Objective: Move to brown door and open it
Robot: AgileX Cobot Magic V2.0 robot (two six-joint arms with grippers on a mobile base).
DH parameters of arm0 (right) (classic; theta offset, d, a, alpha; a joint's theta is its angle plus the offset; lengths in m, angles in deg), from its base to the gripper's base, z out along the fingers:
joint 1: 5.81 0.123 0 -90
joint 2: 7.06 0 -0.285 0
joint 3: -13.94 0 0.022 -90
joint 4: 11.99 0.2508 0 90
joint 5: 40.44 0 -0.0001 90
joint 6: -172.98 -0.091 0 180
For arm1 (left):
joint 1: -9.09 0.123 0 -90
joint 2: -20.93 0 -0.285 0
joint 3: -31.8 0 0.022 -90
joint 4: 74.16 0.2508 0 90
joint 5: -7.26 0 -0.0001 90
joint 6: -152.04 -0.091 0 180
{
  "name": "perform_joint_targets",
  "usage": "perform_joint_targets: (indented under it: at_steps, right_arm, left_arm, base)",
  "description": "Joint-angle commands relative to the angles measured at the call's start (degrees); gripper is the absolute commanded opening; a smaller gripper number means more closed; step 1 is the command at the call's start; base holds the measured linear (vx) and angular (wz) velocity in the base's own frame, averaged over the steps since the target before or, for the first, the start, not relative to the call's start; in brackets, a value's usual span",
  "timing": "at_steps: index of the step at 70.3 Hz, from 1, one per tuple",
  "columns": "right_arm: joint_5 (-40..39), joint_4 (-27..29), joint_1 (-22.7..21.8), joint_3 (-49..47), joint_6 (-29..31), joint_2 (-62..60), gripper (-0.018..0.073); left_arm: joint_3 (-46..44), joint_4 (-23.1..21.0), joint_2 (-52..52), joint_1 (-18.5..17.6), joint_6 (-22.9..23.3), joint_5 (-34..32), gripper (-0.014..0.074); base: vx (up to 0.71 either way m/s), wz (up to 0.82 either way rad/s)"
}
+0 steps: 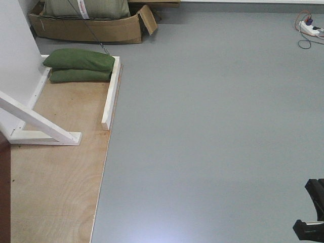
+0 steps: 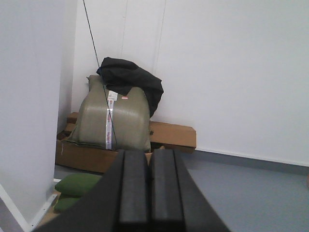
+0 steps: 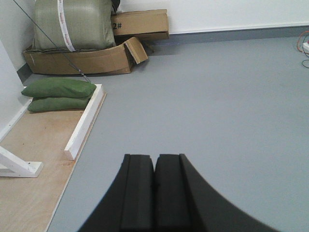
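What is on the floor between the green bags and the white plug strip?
In the front view, the white wooden rail beside the green bags, then only bare grey floor up to the plug strip.

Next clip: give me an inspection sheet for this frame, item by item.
Surface: grey floor; plywood base at left.
Job's things: brown door, only a dark sliver at the left edge; handle not in view.
Clutter: green sandbags; olive sack in cardboard box; black cloth.
Grippers: left gripper shut, empty; right gripper shut, empty.
Cables: power strip with cords; thin black cord.
Surroundings: white wall; white braces.
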Motion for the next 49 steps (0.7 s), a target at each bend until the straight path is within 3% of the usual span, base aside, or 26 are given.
perform_joint_targets:
  at_steps: [1, 11, 21, 35, 44, 49]
  right_arm:
    - [-4.6, -0.3, -0.1, 0.1, 0.6, -0.9, 0.0]
    - [-4.6, -0.3, -0.1, 0.1, 0.6, -0.9, 0.0]
    - [-4.6, -0.3, -0.1, 0.1, 0.6, -0.9, 0.0]
    - [-4.6, -0.3, -0.1, 0.1, 0.6, -0.9, 0.0]
    - [-4.6, -0.3, -0.1, 0.1, 0.6, -0.9, 0.0]
    - [-4.6, -0.3, -0.1, 0.1, 0.6, -0.9, 0.0]
  left_arm:
    - [-4.9, 0.4, 5.4, 0.3, 0.4, -7.8, 0.0017]
    - [-17.6, 0.4, 14.1, 2.5, -5.5, -8.7, 0.0017]
    - [-31.1, 0.4, 18.1, 4.9, -17.2, -8.8, 0.0017]
    - [-43.8, 0.4, 18.9, 8.5, -41.4, -15.5, 0.0017]
    - [-47.9, 0.0, 18.9, 11.6, -58.9, -27.7, 0.0017]
    - [-49.6, -3.3, 18.9, 13.4, -66.0, -35.8, 0.0017]
  base:
    - [0.0, 0.0]
    - [0.0, 0.01]
    - [0.0, 0.0]
    - [0.0, 0.0]
    - [0.0, 0.0]
    - [0.0, 0.0]
